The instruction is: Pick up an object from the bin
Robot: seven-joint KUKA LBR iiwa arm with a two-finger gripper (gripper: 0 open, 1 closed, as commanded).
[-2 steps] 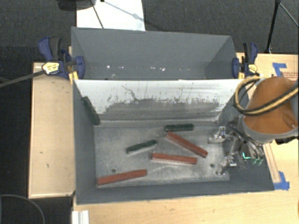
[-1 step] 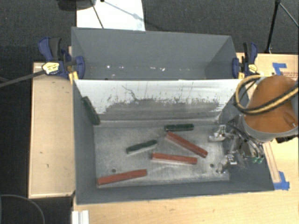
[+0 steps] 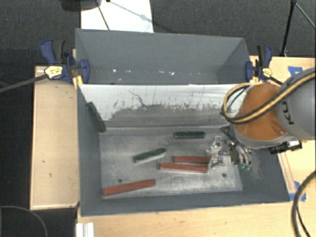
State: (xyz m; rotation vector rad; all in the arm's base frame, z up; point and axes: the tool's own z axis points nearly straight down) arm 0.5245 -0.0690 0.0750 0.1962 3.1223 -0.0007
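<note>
My gripper point(image 3: 216, 158) hangs low at the right side of the bin floor, its metal fingers at the right ends of two red-brown bars. One bar point(image 3: 190, 159) lies just left of the fingers, and a longer one point(image 3: 181, 167) lies right under it, slightly slanted. A dark green bar point(image 3: 189, 135) lies a little behind the gripper, to its left. I cannot make out whether anything sits between the fingers.
Another dark green bar point(image 3: 149, 155) lies mid-floor, and a third red-brown bar point(image 3: 129, 187) lies near the front left. A dark green bar point(image 3: 96, 116) leans along the left wall. The arm's orange cover and cables hang over the bin's right side.
</note>
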